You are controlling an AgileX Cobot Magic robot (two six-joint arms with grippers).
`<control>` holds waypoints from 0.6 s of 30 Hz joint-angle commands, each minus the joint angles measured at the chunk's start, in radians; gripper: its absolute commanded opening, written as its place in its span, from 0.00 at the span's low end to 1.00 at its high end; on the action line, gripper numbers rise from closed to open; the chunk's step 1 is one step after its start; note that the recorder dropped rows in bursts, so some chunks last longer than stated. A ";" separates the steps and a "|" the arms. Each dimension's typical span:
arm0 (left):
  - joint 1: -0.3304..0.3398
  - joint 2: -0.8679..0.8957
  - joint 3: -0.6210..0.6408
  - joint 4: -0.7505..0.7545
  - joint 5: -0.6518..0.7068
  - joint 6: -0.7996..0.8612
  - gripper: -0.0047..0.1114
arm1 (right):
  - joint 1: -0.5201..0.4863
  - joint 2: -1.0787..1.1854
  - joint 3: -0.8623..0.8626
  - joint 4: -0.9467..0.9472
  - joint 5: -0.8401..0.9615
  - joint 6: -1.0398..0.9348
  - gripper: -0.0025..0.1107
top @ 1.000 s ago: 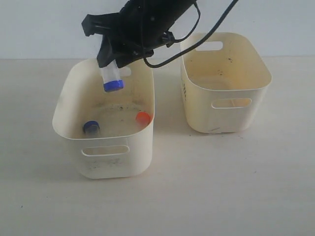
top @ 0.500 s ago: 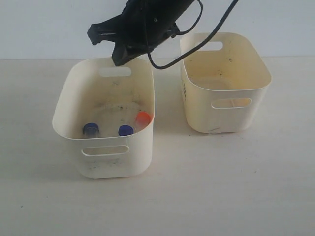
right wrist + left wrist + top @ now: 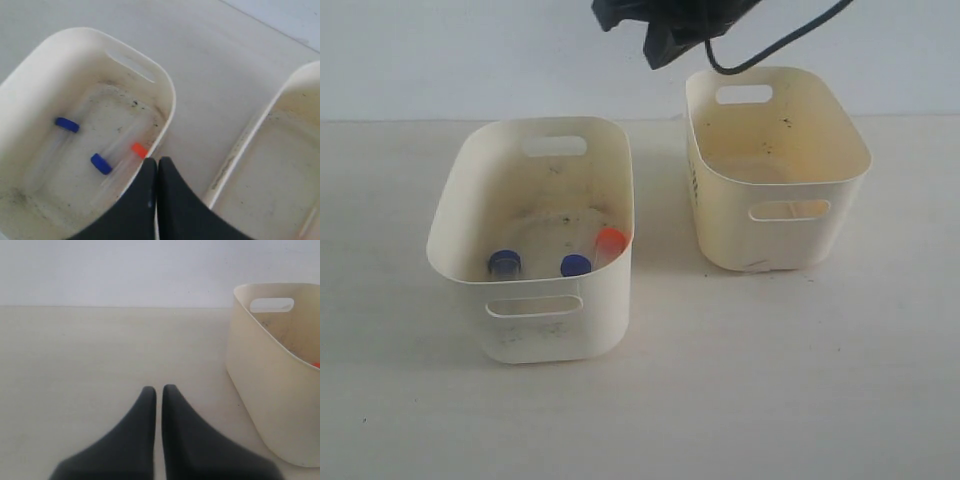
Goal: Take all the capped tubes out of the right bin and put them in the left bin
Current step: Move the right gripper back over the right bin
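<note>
Bins stood a little apart on the pale tabletop [image 3: 720,400]. The cream rounded plastic bin with dark grime on its floor [image 3: 550,335] sat at lower left of the exterior frame. The cream rounded plastic bin with the yellowish-stained inside [image 3: 780,245] sat at upper right, and what I could see of its floor held nothing.

The black right gripper [image 3: 157,161] hung at the top of the exterior frame, above the gap between the bins, with its jaws pressed together on nothing. The black left gripper [image 3: 159,390] was low over the tabletop beside the grimy bin, its jaws closed to a thin slit and empty too.

Three small clear plastic tubes lay in the grimy bin near its front wall: one blue-capped tube [image 3: 505,262], a second blue-capped tube [image 3: 576,265] and an orange-red-capped tube [image 3: 610,240] against the right-hand wall.

To my eye the job was nearly or wholly finished. The stained bin's near wall hid part of its floor, so I couldn't rule out one tube left there.
</note>
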State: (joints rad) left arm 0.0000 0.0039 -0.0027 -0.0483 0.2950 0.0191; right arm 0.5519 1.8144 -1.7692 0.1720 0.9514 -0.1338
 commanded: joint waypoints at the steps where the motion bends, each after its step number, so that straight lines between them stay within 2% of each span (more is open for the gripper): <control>1: -0.004 -0.004 0.003 -0.007 0.001 -0.002 0.08 | -0.083 -0.021 0.001 -0.013 0.055 0.024 0.02; 7: -0.004 -0.004 0.003 -0.005 0.001 -0.002 0.08 | -0.153 -0.067 0.001 -0.041 0.094 0.108 0.02; 13: 0.001 -0.004 0.003 0.022 -0.082 -0.002 0.08 | -0.159 -0.095 0.001 -0.095 0.121 0.155 0.02; 18: 0.001 -0.004 0.003 0.022 -0.092 -0.002 0.08 | -0.164 -0.095 0.015 -0.139 0.173 0.181 0.02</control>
State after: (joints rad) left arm 0.0000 0.0039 -0.0027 -0.0293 0.2219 0.0191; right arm 0.3973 1.7291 -1.7664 0.0625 1.0910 0.0243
